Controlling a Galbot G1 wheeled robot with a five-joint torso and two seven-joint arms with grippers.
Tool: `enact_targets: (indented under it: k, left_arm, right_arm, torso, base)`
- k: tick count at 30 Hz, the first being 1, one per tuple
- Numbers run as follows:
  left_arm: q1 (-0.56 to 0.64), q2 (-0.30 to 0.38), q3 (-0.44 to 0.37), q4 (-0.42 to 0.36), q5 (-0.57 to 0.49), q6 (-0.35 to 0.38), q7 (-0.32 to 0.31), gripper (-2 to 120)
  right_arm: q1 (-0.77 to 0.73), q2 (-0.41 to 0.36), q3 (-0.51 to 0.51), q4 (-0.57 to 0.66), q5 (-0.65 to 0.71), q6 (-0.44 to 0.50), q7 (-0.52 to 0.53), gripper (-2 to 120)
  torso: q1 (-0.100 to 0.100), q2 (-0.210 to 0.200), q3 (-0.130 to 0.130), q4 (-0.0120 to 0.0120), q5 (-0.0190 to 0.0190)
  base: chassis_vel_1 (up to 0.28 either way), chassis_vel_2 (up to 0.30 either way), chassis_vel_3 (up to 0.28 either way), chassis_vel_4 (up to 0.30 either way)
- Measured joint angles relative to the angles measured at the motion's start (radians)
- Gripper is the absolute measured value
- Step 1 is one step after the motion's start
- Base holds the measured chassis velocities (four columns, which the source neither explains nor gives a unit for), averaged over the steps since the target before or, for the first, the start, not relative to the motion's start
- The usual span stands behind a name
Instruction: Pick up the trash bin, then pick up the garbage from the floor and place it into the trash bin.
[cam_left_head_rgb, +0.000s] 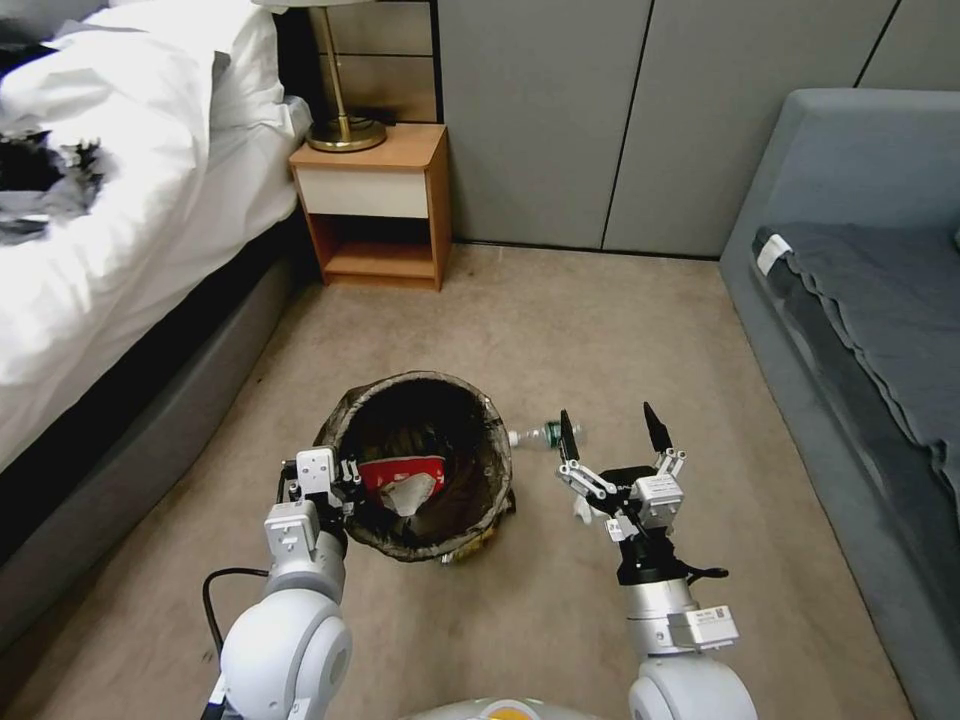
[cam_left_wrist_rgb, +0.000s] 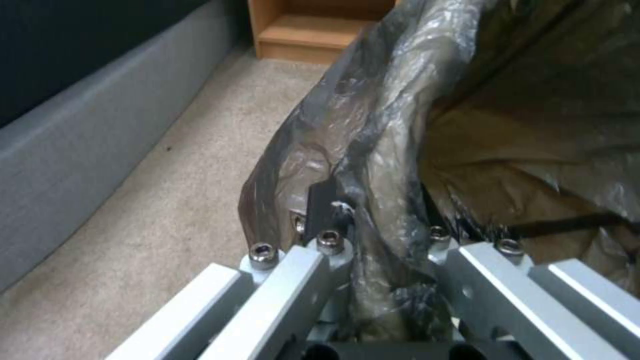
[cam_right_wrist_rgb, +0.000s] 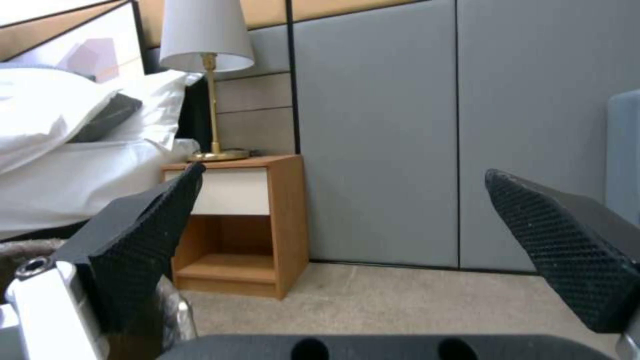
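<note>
The trash bin (cam_left_head_rgb: 425, 470), lined with a dark crinkled bag, is tilted with its mouth toward me, just in front of my base. My left gripper (cam_left_head_rgb: 335, 478) is shut on its near-left rim. The left wrist view shows that gripper (cam_left_wrist_rgb: 373, 235) clamped over the bag-covered rim of the trash bin (cam_left_wrist_rgb: 400, 125). A red-and-white packet (cam_left_head_rgb: 400, 472) and a white tissue (cam_left_head_rgb: 408, 495) lie inside. On the floor (cam_left_head_rgb: 560, 330), a clear bottle with a green label (cam_left_head_rgb: 538, 435) lies just right of the bin. My right gripper (cam_left_head_rgb: 612, 432) is open above the carpet beside the bottle, with nothing between its fingers (cam_right_wrist_rgb: 143, 235).
The bed (cam_left_head_rgb: 110, 230) runs along the left, with its grey base close to the bin. A wooden nightstand (cam_left_head_rgb: 375, 205) with a lamp stands at the back. The grey sofa (cam_left_head_rgb: 860, 300) lines the right. A yellow scrap (cam_left_head_rgb: 468, 547) peeks from under the bin.
</note>
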Motion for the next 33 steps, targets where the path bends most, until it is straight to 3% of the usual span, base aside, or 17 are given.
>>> enact_targets:
  k: [14,22,26,29,30,33]
  left_arm:
    - [0.007,-0.004,-0.001,-0.004,0.001,0.0,-0.001,2]
    - [0.013,0.001,-0.005,-0.018,0.001,-0.001,-0.002,2]
    - [0.013,0.001,-0.005,-0.022,0.0,-0.001,-0.002,2]
    - [0.011,0.001,-0.005,-0.023,-0.001,-0.001,-0.002,2]
    - [0.011,0.001,-0.005,-0.023,-0.001,-0.001,-0.002,2]
    - [0.01,0.005,-0.005,-0.027,-0.002,-0.001,-0.002,2]
  right_arm:
    - [0.0,0.002,0.006,-0.004,-0.015,0.033,-0.008,100]
    - [0.013,-0.028,0.048,0.021,-0.023,-0.06,0.026,100]
    - [0.015,-0.053,0.07,0.04,-0.007,-0.163,0.062,100]
    - [0.025,-0.084,0.091,0.053,0.037,-0.347,0.106,100]
    - [0.025,-0.084,0.091,0.053,0.037,-0.347,0.106,100]
    - [0.043,-0.111,0.11,0.031,0.065,-0.484,0.124,100]
  torso:
    - [0.0,0.0,0.0,0.0002,0.0002]
    - [0.0,0.0,0.0,0.0002,0.0003]
    - [0.0,0.0,0.0,0.0002,0.0003]
    - [0.0,0.0,0.0,0.0002,0.0003]
    - [0.0,0.0,0.0,0.0002,0.0003]
    - [0.0,0.0,0.0,0.0001,0.0005]
  base:
    - [0.016,-0.009,-0.013,0.015]
    - [0.0,0.0,0.0,0.0]
    - [0.0,0.0,0.0,0.0]
    - [0.0,0.0,0.0,0.0]
    - [0.0,0.0,0.0,0.0]
    - [0.0,0.0,0.0,0.0]
